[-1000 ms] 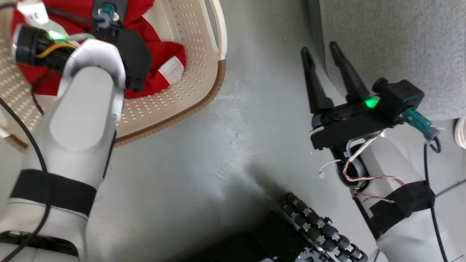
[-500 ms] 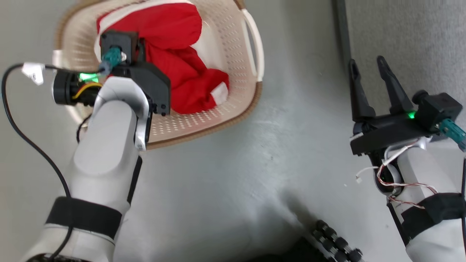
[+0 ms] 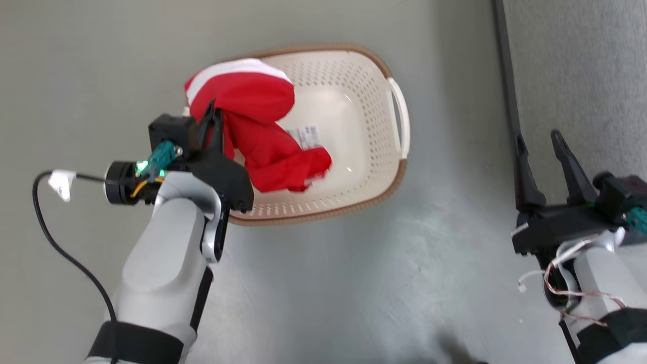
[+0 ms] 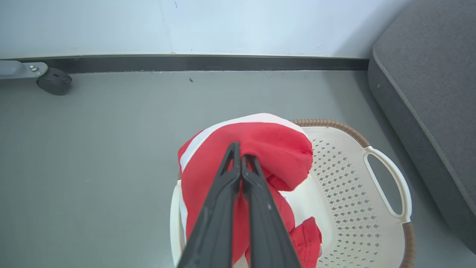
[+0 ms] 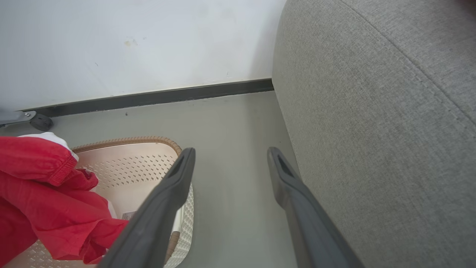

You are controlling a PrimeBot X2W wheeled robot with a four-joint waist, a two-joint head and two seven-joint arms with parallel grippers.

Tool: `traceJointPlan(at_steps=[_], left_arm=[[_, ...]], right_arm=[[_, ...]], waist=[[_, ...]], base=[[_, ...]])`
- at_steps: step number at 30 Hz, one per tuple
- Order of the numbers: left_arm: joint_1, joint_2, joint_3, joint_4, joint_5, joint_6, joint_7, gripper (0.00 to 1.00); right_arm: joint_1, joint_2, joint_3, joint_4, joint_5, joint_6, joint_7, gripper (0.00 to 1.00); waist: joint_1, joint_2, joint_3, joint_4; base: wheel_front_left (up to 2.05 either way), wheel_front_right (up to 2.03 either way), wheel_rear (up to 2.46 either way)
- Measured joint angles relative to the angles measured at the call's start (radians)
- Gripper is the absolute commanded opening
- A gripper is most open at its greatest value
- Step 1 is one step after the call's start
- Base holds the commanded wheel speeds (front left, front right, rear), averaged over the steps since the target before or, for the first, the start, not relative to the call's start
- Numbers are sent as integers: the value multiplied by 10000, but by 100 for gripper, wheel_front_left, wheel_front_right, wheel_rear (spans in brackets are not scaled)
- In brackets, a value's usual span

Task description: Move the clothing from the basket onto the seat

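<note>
The clothing (image 3: pixel 258 131) is a bright red garment with a white band, bunched up and raised over the cream basket (image 3: pixel 399 172). My left gripper (image 3: pixel 212 119) is shut on its upper folds. In the left wrist view the closed gripper (image 4: pixel 241 152) pinches the clothing (image 4: pixel 275 149), and the garment's lower end hangs inside the basket (image 4: pixel 346 208). My right gripper (image 3: pixel 537 139) stands open and empty beside the grey seat (image 3: pixel 581 65). The right wrist view shows that gripper (image 5: pixel 230 152) over bare floor between the basket (image 5: pixel 126 163) and the seat (image 5: pixel 372 111), with the clothing (image 5: pixel 37 193) at far left.
The basket stands on a grey floor (image 3: pixel 354 283), left of the seat's edge. A white wall with a dark baseboard (image 4: pixel 208 64) runs behind it. A small black caster (image 4: pixel 54 81) sits near the baseboard. A sticker (image 3: pixel 308 135) shows on the basket's bottom.
The head camera has shifted, so the basket shows whole. My left gripper, shut on the red garment, has lifted it higher out of the basket. The right gripper stays open.
</note>
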State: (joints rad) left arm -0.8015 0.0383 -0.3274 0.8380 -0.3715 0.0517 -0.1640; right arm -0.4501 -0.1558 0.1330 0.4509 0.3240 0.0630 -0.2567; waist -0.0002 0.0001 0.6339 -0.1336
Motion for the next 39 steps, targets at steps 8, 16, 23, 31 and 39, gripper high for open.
traceJointPlan(at_steps=[8, 16, 23, 31, 39], left_arm=[[793, -27, 56, -82, -454, -105, -506, 0], [1639, -50, 198, -276, -755, -259, -681, 0], [2387, -54, 234, -456, -851, -261, -767, 0], [3559, -52, 364, -709, -1026, -255, -800, 0], [4554, 125, 518, -1444, -1026, -215, -803, 0]], right_arm=[[829, -71, -347, 94, -169, 23, 2, 100], [1443, -63, -541, 132, -261, 79, 2, 100], [2093, -4, -656, 217, -297, 163, 2, 100], [2789, 174, -656, 418, -483, 253, 2, 100], [3612, 265, -681, 468, -539, 268, 2, 100]], waist=[[1, -1, -1210, 622], [0, 0, -2430, 1130], [1, -1, -3490, 1499], [0, -1, -4702, 1802], [0, -2, -5884, 1941]], base=[[0, 0, 0], [0, 0, 0], [0, 0, 0], [0, 0, 0], [0, 0, 0]])
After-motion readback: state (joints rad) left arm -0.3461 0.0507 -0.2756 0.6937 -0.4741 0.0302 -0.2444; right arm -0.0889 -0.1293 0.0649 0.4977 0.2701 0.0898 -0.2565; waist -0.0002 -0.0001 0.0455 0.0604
